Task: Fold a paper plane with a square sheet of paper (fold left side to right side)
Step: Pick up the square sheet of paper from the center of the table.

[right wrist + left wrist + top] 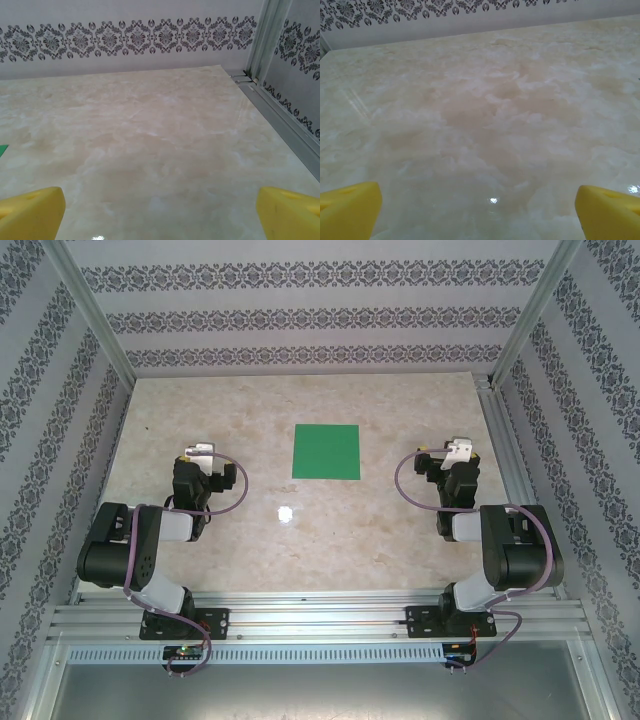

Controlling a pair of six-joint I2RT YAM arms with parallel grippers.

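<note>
Obs. 1: the square sheet of paper (326,452) lies flat on the table (400,530), toward the far half and about midway between the 2 arms. It is unfolded, with no crease visible and all 4 edges down. No step of the fold looks begun.

Obs. 2: the left gripper (480,214) sits low over bare tabletop, well left of the sheet. Its yellow fingertips (350,210) stand at opposite corners of the wrist view, so the jaws are spread wide with nothing between them.

Obs. 3: the right gripper (160,214) is likewise spread wide and holds nothing, well right of the sheet. A green sliver at the left edge of its wrist view is probably the sheet's far right corner.

Handling, my judgement: the sheet looks thin, very light and limp, with no stiffness to carry its own span. The tabletop is glossy, so the paper will likely skate if pushed sideways. No lifted edge is offered, so a finger must work under one.

- Take hold at the left edge, near its middle or a corner, with the left gripper.
- Pin the right half with the right gripper so the sheet does not slide.
- Pinch lightly, since a hard squeeze or a drag could wrinkle or tear it.
</note>
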